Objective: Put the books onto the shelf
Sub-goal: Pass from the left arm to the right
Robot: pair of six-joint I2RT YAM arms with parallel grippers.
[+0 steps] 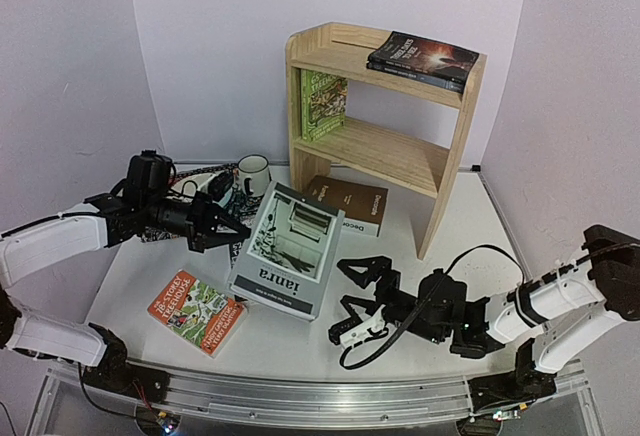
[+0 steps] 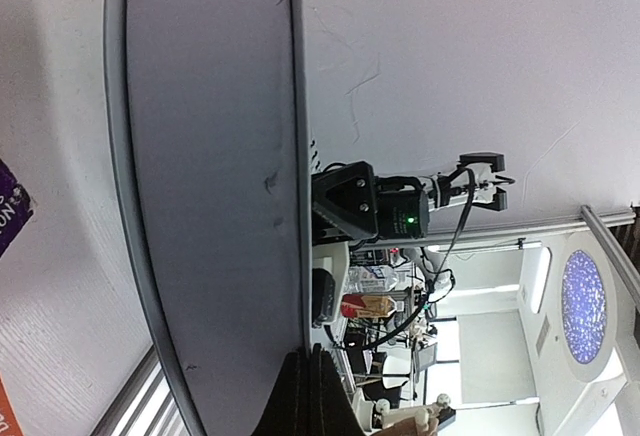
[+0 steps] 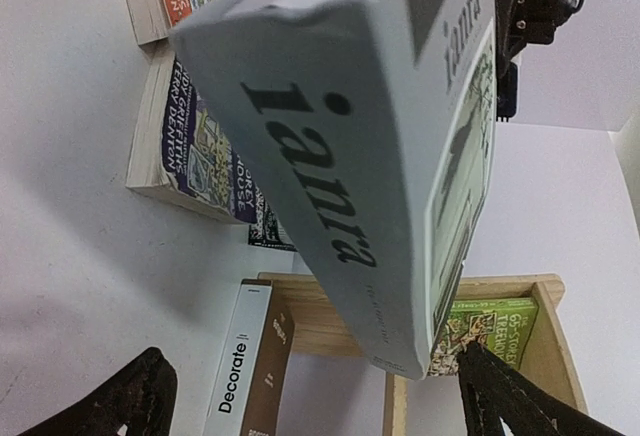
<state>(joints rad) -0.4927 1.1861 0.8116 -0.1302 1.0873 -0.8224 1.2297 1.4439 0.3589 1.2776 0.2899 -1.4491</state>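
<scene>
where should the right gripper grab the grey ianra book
Pinch across the spine, cover to cover, from the right: the grey ianra book is tilted up, shut left gripper against its left edge, spine facing the open right gripper, seemingly narrower than its finger gap.

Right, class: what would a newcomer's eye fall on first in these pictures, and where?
The big grey book stands out first, tilted up mid-table with the left gripper clamped on its left edge. Next comes the pale wooden shelf at the back, with dark books flat on its top board and a green book upright on the lower one. The right gripper sits open, low beside the grey book.
</scene>
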